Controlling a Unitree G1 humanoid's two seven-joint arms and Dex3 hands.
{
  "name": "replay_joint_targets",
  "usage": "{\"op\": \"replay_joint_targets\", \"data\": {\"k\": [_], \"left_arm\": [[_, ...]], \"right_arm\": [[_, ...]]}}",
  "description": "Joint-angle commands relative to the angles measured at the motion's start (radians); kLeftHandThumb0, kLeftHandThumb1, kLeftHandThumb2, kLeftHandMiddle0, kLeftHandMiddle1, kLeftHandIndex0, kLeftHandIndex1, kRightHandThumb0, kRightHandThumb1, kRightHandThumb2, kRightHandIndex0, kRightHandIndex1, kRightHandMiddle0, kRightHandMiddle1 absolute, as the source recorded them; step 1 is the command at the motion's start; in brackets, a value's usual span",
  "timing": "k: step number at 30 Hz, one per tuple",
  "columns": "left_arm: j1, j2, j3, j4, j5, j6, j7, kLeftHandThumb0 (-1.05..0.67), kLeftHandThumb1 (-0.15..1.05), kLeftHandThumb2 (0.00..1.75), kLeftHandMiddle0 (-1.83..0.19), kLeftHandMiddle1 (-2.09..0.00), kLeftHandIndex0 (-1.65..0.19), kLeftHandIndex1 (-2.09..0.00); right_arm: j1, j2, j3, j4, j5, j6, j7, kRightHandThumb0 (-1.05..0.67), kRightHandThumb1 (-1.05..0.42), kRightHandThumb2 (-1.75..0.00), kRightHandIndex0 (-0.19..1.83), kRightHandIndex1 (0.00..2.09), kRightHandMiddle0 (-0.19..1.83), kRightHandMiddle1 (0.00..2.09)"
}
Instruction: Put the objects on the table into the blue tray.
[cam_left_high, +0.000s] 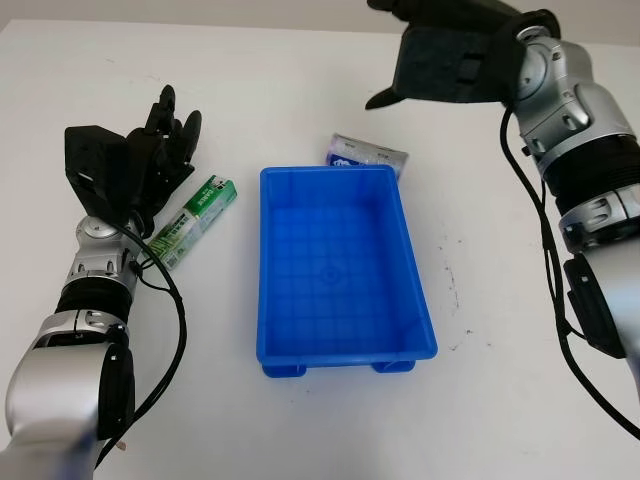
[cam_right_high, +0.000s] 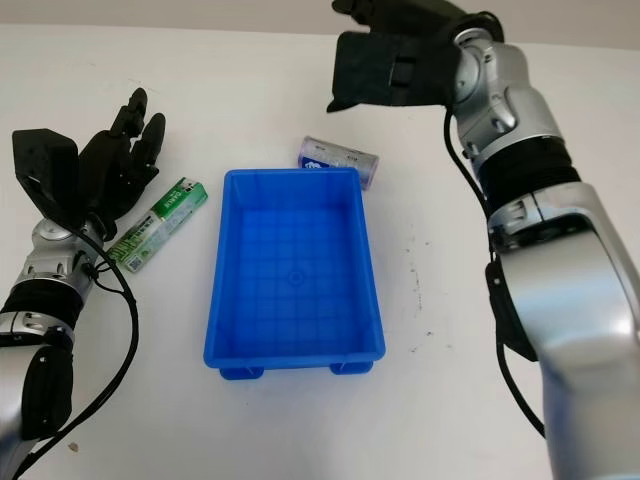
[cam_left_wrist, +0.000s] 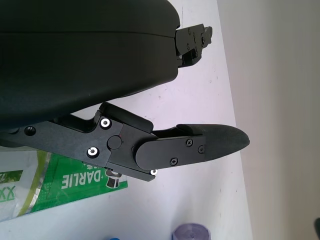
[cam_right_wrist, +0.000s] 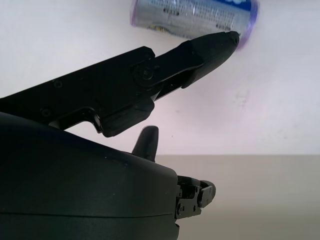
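Left eye view runs, from the left edge of the table (cam_left_high: 300, 80), first to the left hand (cam_left_high: 165, 135), which hovers open just beside the green toothpaste box (cam_left_high: 195, 222); its fingers (cam_left_high: 178, 128) reach forward, curled around nothing. The box lies flat and slanted, one end pointing toward the tray's far left corner, the other end close under the left wrist. It is a long, slim carton, green and white, printed with a brand name, and looks light and smooth-sided.

Next comes the blue tray (cam_left_high: 415, 290) in the middle of the table, a shallow rectangular bin with a gridded floor and nothing in it. Touching or nearly touching its far rim near the right corner lies the silver cylinder (cam_left_high: 367, 156), a rigid round thing with blue print, partly hidden behind the rim.

Above and beyond it the right hand (cam_left_high: 440, 55) is raised, holding nothing; the right wrist view shows one finger (cam_right_wrist: 200, 52) stretched out toward the cylinder.

Risks, as I judge them: the carton's slick, narrow faces could let it slip or swing in a three-finger hold, and a grasp near one end would tip it. The cylinder sits so close to the rim that descending fingers may strike the tray and shove it, or the round cylinder may roll away instead of being caught.
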Motion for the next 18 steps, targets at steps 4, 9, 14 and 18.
{"op": "replay_joint_targets", "data": {"k": [4,9,14,18], "left_arm": [[0.005,0.010,-0.003,-0.014,0.001,-0.010,-0.004,-0.78,1.05,0.52,0.19,0.00,0.19,0.00],[0.006,0.012,-0.007,-0.012,0.009,-0.013,-0.001,-0.77,1.05,0.52,0.19,0.00,0.19,0.00],[0.008,0.008,-0.010,-0.014,0.016,-0.009,0.002,-0.76,1.05,0.52,0.19,0.00,0.19,0.00],[0.011,0.007,-0.012,-0.016,0.019,-0.004,-0.001,-0.74,1.05,0.54,0.19,0.00,0.19,0.00]], "right_arm": [[-0.036,0.009,0.022,0.039,-0.011,-0.030,-0.012,-0.89,-0.93,-0.06,-0.17,1.68,0.02,0.09],[-0.038,0.017,0.040,0.072,-0.014,-0.035,-0.007,-0.87,-0.94,-0.05,-0.16,0.91,0.04,0.09],[-0.025,0.021,0.065,0.108,-0.034,-0.055,-0.020,-0.88,-0.96,-0.06,-0.11,0.59,0.05,0.07],[-0.012,0.026,0.084,0.135,-0.044,-0.090,-0.046,-0.87,-0.97,-0.06,-0.05,0.72,0.05,0.06]]}}
